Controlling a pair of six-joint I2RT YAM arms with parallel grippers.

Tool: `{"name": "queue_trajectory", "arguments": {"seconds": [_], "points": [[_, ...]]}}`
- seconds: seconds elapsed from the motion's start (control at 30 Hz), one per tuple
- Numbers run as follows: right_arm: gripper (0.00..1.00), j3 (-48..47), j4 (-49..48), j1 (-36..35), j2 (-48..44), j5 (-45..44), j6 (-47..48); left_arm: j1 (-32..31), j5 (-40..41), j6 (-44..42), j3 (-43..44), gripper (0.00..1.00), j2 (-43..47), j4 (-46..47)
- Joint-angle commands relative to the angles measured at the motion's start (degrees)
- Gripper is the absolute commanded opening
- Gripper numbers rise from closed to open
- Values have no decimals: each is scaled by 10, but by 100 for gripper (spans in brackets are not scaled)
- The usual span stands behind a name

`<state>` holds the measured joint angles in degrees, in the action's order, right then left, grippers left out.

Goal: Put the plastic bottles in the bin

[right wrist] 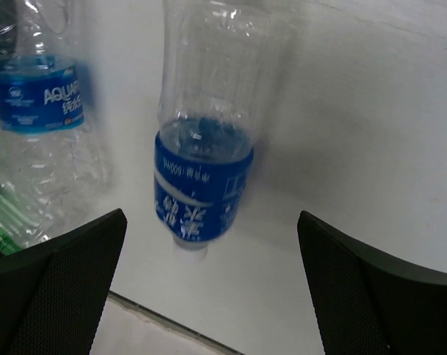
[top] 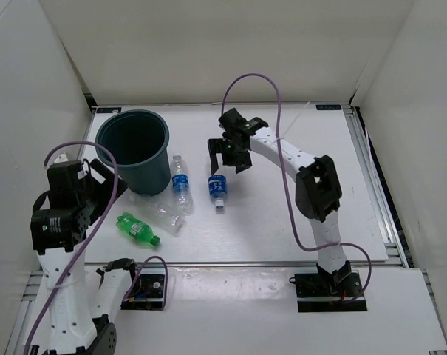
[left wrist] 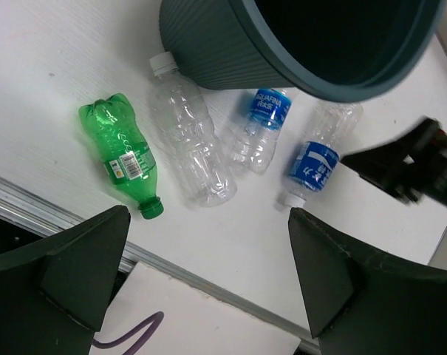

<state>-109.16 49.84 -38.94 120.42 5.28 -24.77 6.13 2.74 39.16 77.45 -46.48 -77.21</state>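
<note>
The dark teal bin (top: 158,159) stands upright at the table's back left. Four plastic bottles lie in front of it: a green one (top: 137,228), a crushed clear one (top: 164,214), one with a light-blue label (top: 180,185) and one with a dark-blue label (top: 218,190). My right gripper (top: 228,161) hovers open just above the dark-blue-label bottle (right wrist: 201,185), whose cap points toward the table's front edge. My left gripper (top: 108,185) is open and empty beside the bin, above the green bottle (left wrist: 120,151), the clear bottle (left wrist: 190,144) and the bin (left wrist: 208,52).
White walls close in the table on three sides. An aluminium rail (top: 282,263) marks the front edge of the white table board. Purple cables (top: 278,103) loop over both arms. The light-blue-label bottle (right wrist: 46,103) lies left of the right gripper (right wrist: 208,288).
</note>
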Motion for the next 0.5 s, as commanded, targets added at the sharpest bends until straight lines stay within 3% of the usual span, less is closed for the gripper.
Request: {"name": "queue_trajectory", "arguments": {"seconds": [0.0,0.23,0.33,0.37,0.47], "points": [[100,-36,-23,-1,43,43,15,-17,-11,-40,9,99,22,-4],[100,-47,-55,7,118,40,8,-23,4,-40,14,99,35,-10],[77,-27,-71,15,106,65,-9,-23,48,-40,14,99,47,-15],[64,-5,-78,21,91,71,-14,-23,59,-40,14,99,47,-15],[57,29,-114,16,2,77,-37,-23,75,-23,14,99,58,-21]]}}
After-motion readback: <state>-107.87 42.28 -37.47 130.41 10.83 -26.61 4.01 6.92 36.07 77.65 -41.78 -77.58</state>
